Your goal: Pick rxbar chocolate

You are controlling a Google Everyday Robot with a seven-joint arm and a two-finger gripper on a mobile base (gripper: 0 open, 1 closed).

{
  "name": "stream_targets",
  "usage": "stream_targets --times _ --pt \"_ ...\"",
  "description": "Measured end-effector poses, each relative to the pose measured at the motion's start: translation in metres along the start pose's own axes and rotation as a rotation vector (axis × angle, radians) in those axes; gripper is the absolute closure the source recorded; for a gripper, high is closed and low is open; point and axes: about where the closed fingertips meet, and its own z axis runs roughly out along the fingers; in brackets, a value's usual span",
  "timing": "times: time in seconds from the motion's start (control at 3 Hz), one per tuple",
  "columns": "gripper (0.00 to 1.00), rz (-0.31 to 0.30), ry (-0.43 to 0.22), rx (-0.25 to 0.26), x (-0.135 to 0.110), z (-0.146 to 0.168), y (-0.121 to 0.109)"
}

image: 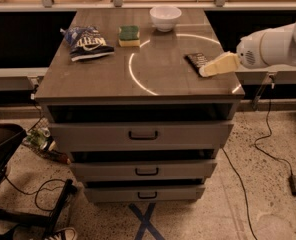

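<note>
Robot gripper (208,70) poised over a chocolate bar (194,60) on a drawer cabinet (138,81).
The bar lies flat near the top's right edge, on the arm's side. The gripper overlaps its near end, likely lining up a grasp. I cannot tell whether it is spread or closed.

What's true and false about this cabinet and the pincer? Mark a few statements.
1. The small flat bar in a black wrapper lies near the right edge of the grey cabinet top. True.
2. The white round bowl stands on the floor. False: it stands at the back of the cabinet top.
3. The pale pincer hovers over the blue-and-black chip bag. False: it is at the bar, on the right; the bag lies left.
4. The green-and-yellow sponge block lies between bag and bowl. True.
</note>
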Motion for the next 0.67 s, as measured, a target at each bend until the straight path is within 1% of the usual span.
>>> stream_targets --times 0.33,0.67 --pt "0.00 -0.001 -0.027 -0.021 -0.005 0.045 -0.001" --pt "0.00 0.003 -0.048 -0.042 -0.009 0.078 -0.001"
